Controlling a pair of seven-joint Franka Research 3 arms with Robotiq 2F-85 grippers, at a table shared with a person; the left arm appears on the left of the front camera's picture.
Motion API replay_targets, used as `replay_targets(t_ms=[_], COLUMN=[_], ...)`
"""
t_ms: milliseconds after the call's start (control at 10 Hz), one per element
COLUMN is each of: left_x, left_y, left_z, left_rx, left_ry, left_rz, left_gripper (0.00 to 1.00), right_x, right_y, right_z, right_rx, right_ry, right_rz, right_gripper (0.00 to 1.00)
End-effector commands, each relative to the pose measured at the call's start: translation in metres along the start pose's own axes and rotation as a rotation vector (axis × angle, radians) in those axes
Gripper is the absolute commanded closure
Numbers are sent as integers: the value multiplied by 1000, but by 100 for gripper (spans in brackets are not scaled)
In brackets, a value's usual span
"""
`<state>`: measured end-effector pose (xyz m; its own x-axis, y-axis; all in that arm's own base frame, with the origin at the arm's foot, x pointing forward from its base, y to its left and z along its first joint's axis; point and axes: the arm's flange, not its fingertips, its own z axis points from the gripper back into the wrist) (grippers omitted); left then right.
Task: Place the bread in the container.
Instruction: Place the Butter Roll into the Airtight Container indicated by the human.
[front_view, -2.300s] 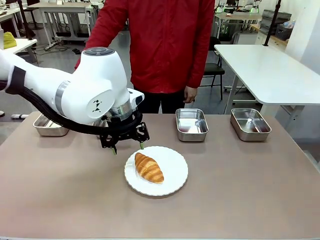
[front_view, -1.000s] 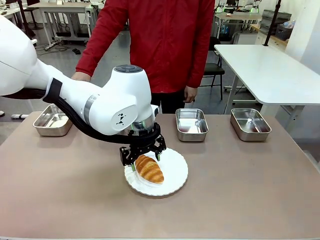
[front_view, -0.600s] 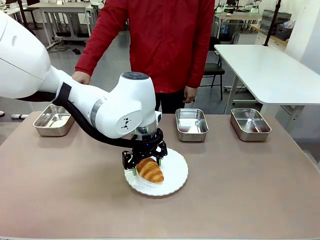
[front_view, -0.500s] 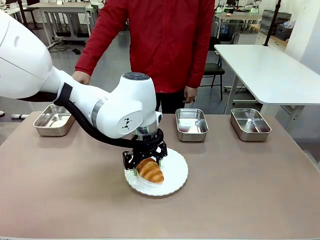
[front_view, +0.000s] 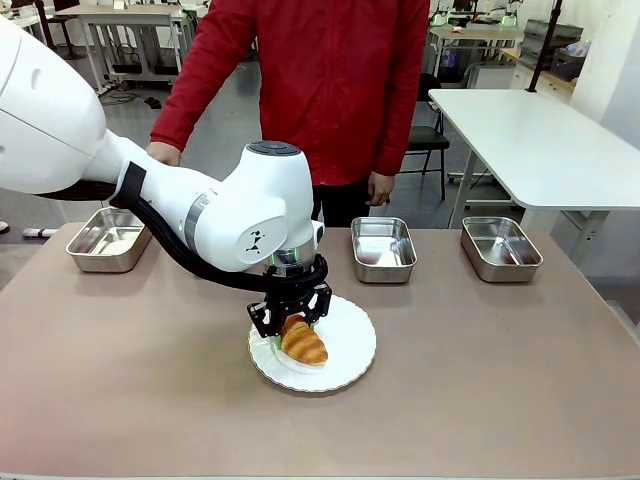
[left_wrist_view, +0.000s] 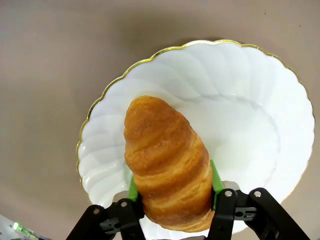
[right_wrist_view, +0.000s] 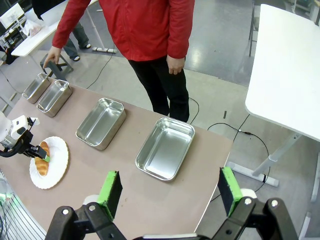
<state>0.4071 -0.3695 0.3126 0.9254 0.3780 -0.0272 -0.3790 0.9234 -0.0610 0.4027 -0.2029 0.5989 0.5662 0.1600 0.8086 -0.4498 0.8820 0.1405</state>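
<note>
Where the bread (left_wrist_view: 167, 162) lies, on the far-left part of a round white plate (left_wrist_view: 240, 100), its crust is golden-brown, ridged in overlapping bands and faintly glossy, and it tapers to a blunt tip pointing toward the plate's middle. Its broader end sits between the green pads (left_wrist_view: 215, 181) of the left gripper (left_wrist_view: 173, 186), which press against both flanks, so the pincer is clamped on the bread. From the front, that gripper (front_view: 291, 322) comes straight down over the far end of the bread (front_view: 303, 341), and the white arm sweeps in from the left.

The plate (front_view: 350, 350) is scalloped, with fluted swirls and a thin gold rim, and it rests on a matte brown table (front_view: 500, 380).

Along the table's far edge stand the containers, shallow rectangular steel pans with rounded corners and rolled rims. The right wrist view shows 4 of them in a row: 2 (right_wrist_view: 166, 146) (right_wrist_view: 101, 122) well apart from each other, and 2 more (right_wrist_view: 54, 96) (right_wrist_view: 37, 86) side by side at the far end. All are well apart from the plate.

The right gripper (right_wrist_view: 170, 192) hangs high above the table's corner, with its pads spread wide apart and nothing between them.

Behind the far edge stands a person in a red top (front_view: 320, 80) and dark trousers. Beyond is a grey floor, a white table (front_view: 540, 140) at the right and more workbenches farther back.
</note>
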Motion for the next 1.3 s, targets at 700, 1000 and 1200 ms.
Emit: replay_targets(t_ms=[700,1000,1200], left_x=[37,68,96], left_y=[53,134,200], left_z=[88,137,152], left_rx=[-96,-99,-202], left_ry=[40,104,109], left_rz=[-144,-378,-423], left_gripper=[49,49,49], right_x=[1,1,1], right_y=[1,1,1], right_z=[0,0,0], right_rx=[6,6,6], right_ry=[-10,-10,-10], right_rz=[2,2,2], right_gripper=[0,0,0])
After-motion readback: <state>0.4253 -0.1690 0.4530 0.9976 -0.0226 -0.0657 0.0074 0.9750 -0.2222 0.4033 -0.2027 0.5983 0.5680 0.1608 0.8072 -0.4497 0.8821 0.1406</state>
